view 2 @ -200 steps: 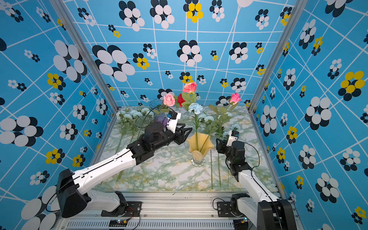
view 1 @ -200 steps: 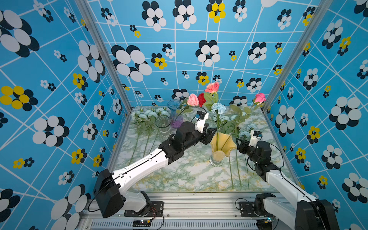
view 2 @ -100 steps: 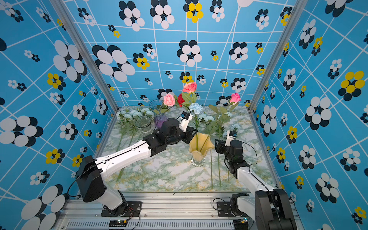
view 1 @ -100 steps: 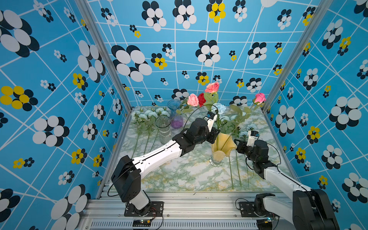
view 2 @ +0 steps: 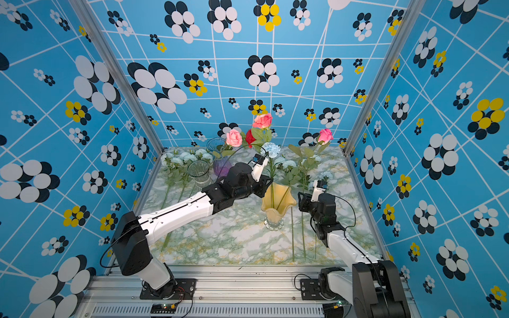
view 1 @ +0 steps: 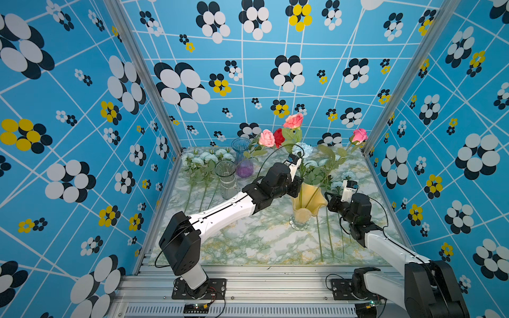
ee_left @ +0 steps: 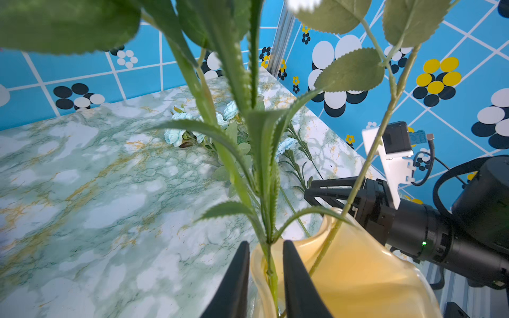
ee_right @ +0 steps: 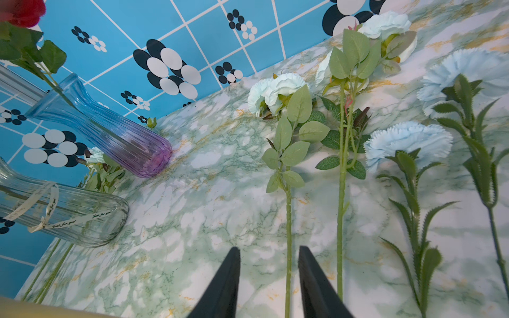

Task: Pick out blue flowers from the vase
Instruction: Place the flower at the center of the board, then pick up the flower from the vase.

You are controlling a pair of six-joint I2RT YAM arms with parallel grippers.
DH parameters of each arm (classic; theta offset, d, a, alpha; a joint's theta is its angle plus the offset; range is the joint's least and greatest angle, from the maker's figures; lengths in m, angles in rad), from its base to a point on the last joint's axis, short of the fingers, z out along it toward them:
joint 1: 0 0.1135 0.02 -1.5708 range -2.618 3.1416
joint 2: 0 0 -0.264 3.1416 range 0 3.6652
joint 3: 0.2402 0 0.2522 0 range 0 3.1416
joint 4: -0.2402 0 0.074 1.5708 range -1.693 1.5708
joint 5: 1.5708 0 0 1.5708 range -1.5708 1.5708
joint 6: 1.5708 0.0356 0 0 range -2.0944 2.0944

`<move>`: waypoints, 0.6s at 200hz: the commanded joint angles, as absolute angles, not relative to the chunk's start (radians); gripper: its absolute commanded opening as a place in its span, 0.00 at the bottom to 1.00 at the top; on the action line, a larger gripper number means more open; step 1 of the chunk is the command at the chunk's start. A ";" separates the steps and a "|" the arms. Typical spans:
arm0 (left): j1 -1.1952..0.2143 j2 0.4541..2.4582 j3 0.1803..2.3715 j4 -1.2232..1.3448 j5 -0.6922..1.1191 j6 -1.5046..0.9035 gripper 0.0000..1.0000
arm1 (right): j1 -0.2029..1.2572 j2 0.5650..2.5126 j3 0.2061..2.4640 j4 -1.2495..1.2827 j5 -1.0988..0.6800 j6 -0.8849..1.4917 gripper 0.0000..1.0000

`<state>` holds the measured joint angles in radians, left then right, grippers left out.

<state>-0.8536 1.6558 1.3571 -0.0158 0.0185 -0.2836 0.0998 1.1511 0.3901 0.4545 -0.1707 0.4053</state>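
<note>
Blue flower point(view 1: 302, 150) stands in yellow vase point(view 1: 311, 205), mid-table. Left gripper point(ee_left: 265, 243) straddles its stem at rim, jaws narrowly apart, seemingly not yet pinching. Close squarely, lift straight up past pink roses point(view 1: 266, 138). Right gripper point(ee_right: 268, 249) spread, empty.

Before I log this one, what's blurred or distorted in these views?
Left wrist view: the nearest leaves are out of focus, the yellow vase sharp. Right wrist view: the red rose is blurred, the blue flowers crisp. Both top views: sharp, evenly lit.
</note>
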 commanded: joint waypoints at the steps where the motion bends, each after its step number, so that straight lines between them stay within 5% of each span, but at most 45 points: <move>1: -0.858 1.681 1.396 -0.010 0.017 -0.267 0.24 | 0.107 1.149 0.410 0.483 -0.179 0.405 0.34; 120: -0.859 1.655 1.373 0.016 0.054 -0.255 0.00 | 0.107 1.125 0.397 0.479 -0.151 0.407 0.22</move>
